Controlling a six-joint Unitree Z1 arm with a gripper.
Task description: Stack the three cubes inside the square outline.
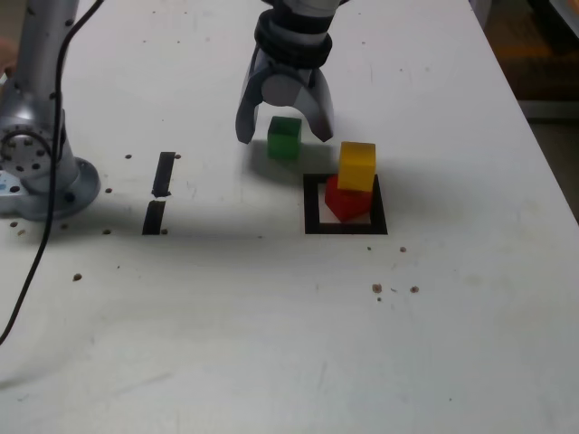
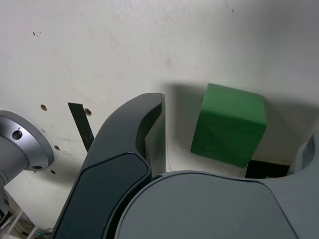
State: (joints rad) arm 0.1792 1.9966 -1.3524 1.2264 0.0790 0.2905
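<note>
1. We can read no brand, label or lettering on the arm, the cubes or the table (image 1: 208,316).
2. Our gripper (image 1: 285,134) stands wide open over the green cube (image 1: 284,138), its fingers spread apart on either side, and we have hold of nothing.
3. We see the green cube on the table, just outside the square outline (image 1: 312,206), toward the exterior view's upper left.
4. Inside the outline we have the red cube (image 1: 346,201), with the yellow cube (image 1: 357,166) stacked on top.
5. Two short black strips (image 1: 164,174) lie well apart from the outline, toward the exterior view's left.
</note>
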